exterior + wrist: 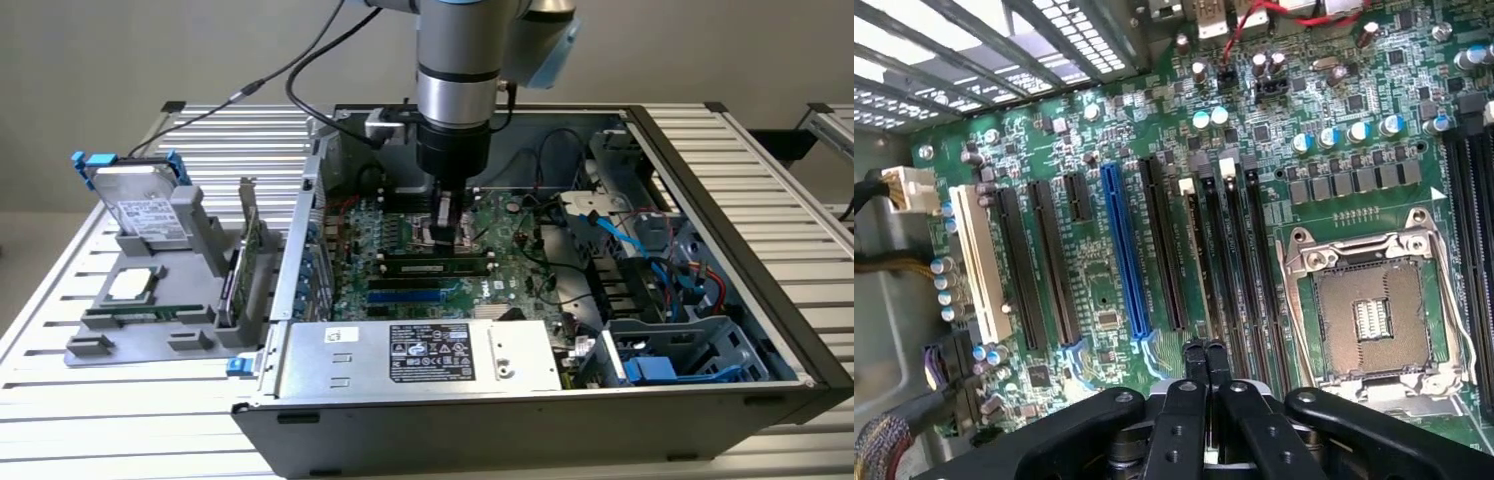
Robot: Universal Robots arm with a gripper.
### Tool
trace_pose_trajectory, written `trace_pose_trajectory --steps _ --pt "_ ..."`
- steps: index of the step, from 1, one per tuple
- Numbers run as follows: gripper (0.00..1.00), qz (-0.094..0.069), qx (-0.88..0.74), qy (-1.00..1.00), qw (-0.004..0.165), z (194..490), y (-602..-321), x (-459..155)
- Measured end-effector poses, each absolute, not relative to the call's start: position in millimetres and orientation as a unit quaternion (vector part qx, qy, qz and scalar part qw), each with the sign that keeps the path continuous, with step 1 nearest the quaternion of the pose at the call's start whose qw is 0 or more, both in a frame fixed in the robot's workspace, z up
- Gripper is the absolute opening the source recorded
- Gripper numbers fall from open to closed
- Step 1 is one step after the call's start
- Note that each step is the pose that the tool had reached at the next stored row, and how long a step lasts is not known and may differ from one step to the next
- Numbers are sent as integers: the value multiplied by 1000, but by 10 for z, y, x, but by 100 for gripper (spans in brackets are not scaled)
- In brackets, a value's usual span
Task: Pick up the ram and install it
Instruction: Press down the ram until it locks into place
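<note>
Ribbed aluminium slats make up the surface (120, 400), which sits before a plain grey wall and carries an open desktop computer case (534, 430) lying on its side. At the exterior view's left a grey holder (147, 310) stands on the slats, keeping a hard drive (140, 205) upright, a processor chip (130, 285) flat, and a green expansion card (244, 255) on edge. Inside the case, the power supply (414, 355) bears a black label with white print too small to read. The arm reaches down over the motherboard (1104, 290), and its claw (1204, 352) has its fingers pressed together with nothing between them, hovering just above the row of long black memory slots (1229, 250) beside the empty processor socket (1374, 310). The ram (430, 267) lies seated across the board, just in front of the claw in the exterior view.
</note>
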State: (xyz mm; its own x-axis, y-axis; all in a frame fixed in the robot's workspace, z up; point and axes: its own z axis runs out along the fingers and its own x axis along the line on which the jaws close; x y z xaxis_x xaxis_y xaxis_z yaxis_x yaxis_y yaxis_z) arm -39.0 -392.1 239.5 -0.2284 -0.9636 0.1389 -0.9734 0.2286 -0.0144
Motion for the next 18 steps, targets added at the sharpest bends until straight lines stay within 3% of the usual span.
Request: trace_pose_trajectory --steps 18 --pt "10 41 502 -862 57 2395 -3921 -390"
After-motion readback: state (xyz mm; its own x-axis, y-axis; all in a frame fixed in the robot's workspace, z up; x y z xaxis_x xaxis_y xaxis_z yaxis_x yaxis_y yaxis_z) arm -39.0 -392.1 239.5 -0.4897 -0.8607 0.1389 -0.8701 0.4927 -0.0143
